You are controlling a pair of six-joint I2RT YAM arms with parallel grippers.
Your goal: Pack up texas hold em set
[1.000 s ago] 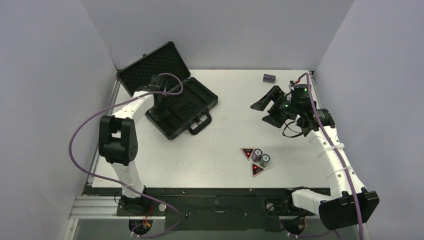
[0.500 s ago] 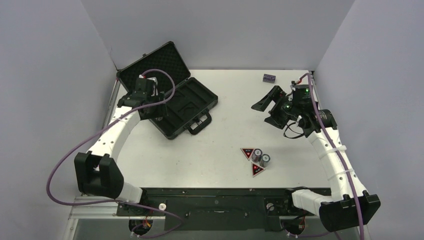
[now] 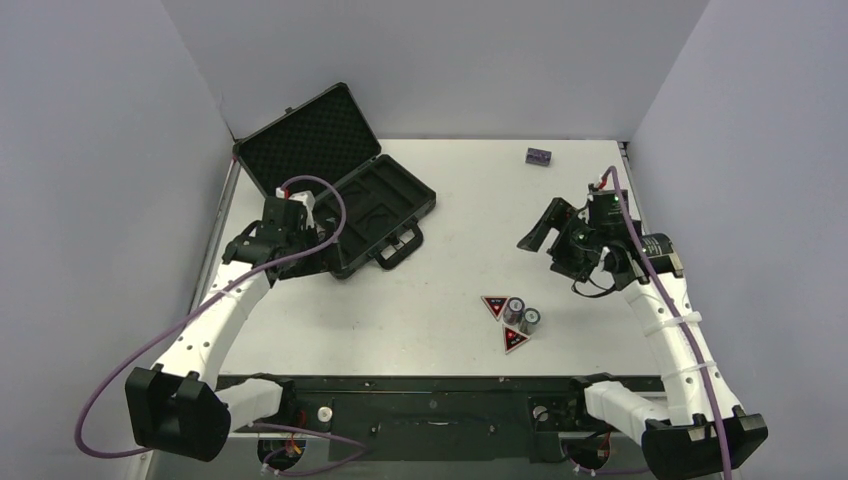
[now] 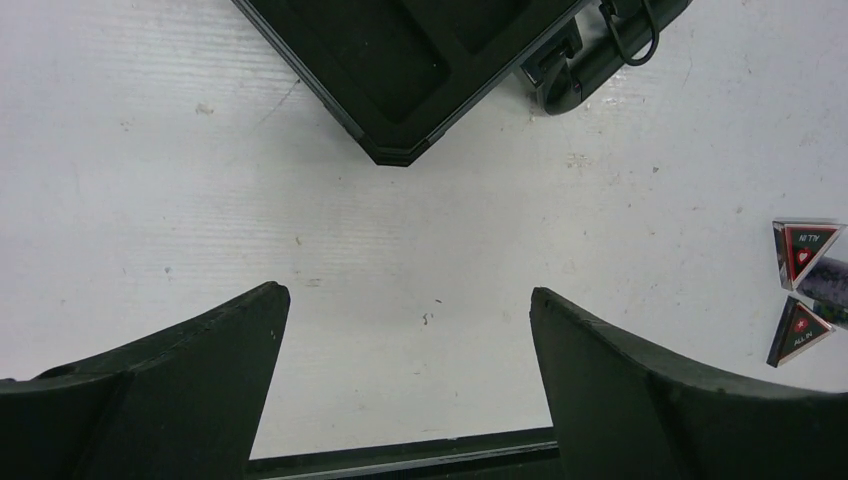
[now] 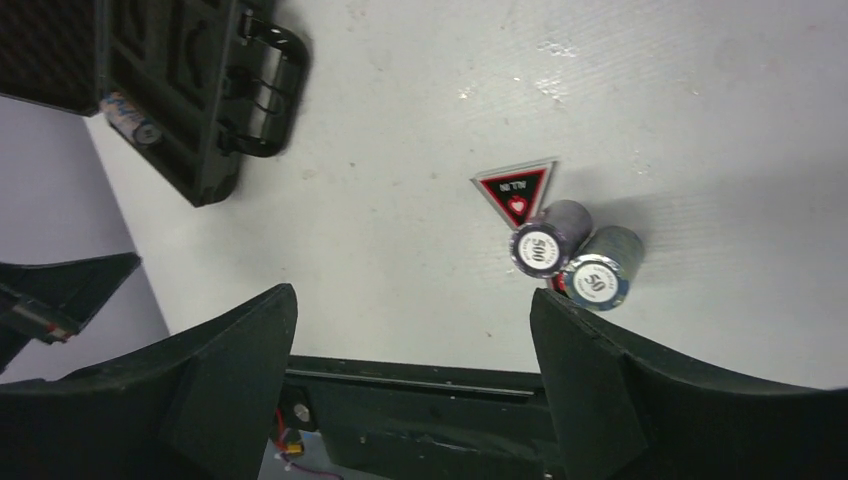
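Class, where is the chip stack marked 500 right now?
In the right wrist view, the 500 stack sits right of centre, between a triangular token above it and the 50 stack beside it.

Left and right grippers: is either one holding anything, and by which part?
Nothing is held. The left gripper stands open and empty near the black hard briefcase; the right gripper is open and empty too.

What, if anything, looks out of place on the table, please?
Nothing is spilled or damaged. A small dark block lies alone near the far edge of the table, away from the open case and the chip stacks.
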